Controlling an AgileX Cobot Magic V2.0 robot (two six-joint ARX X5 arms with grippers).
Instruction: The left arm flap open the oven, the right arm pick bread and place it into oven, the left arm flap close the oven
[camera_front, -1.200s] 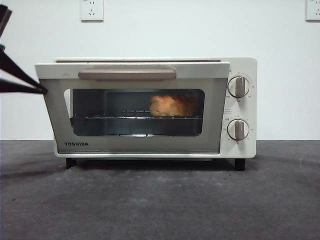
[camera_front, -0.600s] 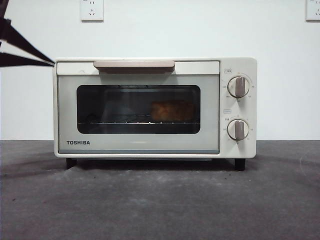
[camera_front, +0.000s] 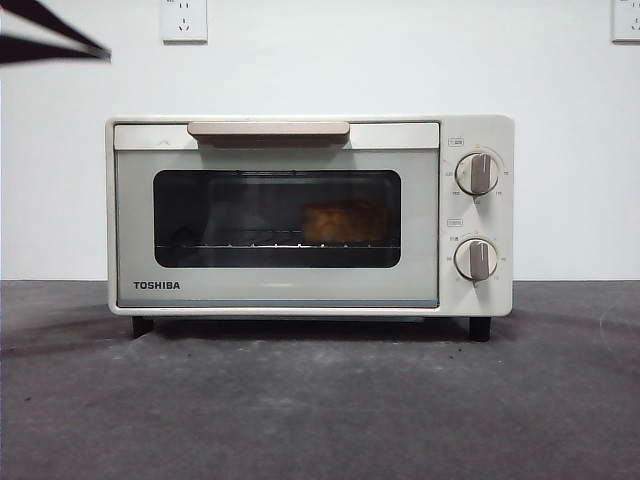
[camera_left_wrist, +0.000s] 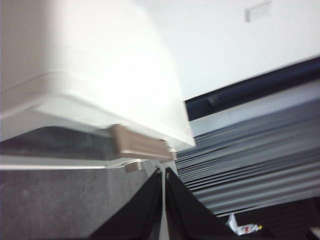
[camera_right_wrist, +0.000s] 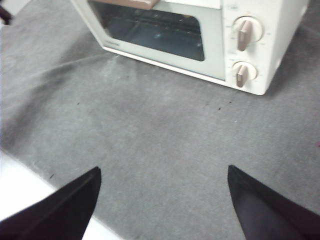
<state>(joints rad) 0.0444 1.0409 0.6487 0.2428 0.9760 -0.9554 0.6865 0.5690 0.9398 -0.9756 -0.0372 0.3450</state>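
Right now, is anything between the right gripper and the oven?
No: the right wrist view shows only bare grey mat between the open right gripper and the oven.

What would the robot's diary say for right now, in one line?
oven: door shut | bread: inside on rack | left hand: shut, above oven's corner, not touching | right hand: open, waiting over table

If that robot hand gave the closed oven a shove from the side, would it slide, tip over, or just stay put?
The oven would probably stay put or scoot slightly: it is wide, boxy and low, so tipping seems unlikely. Its small black feet rest on a rough grey mat, which likely grips. The bread on the rack inside might shift, since nothing visibly holds it.
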